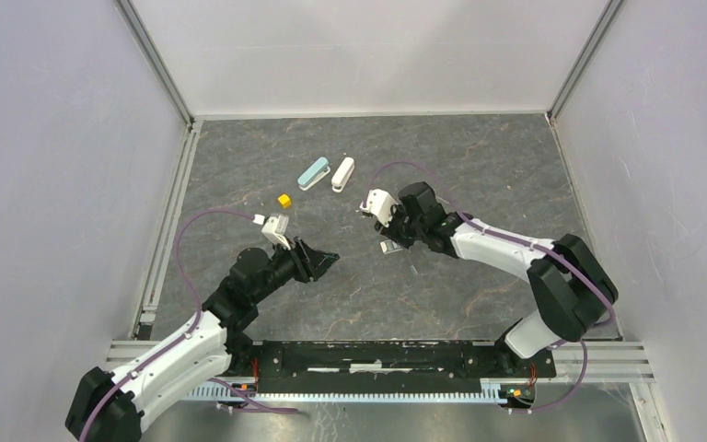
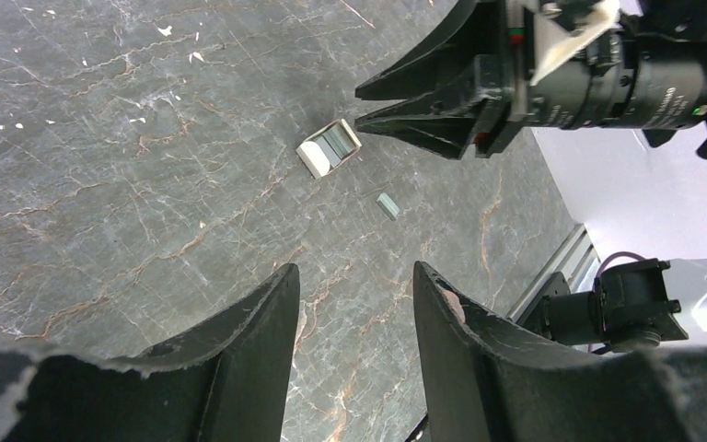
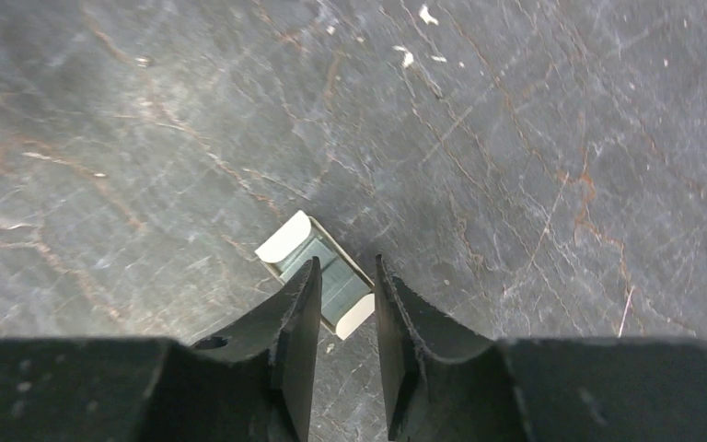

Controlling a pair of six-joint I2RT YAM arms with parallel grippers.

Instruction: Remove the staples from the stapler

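The small open box has white end flaps and grey strips of staples inside, and lies flat on the dark marble table. It also shows in the left wrist view [image 2: 329, 147] and in the top view [image 1: 388, 247]. My right gripper [image 3: 345, 269] hovers right over it, jaws a narrow gap apart and empty; it also shows in the top view [image 1: 386, 236]. A short grey strip of staples [image 2: 388, 205] lies on the table just beside the box. My left gripper [image 2: 354, 273] is open and empty, a short way left of the box [image 1: 329, 260].
A teal oblong stapler [image 1: 314, 172] and a white stapler [image 1: 342, 174] lie side by side at the back. A small yellow cube [image 1: 283, 200] sits to their left. Aluminium frame rails [image 1: 168, 221] and white walls bound the table.
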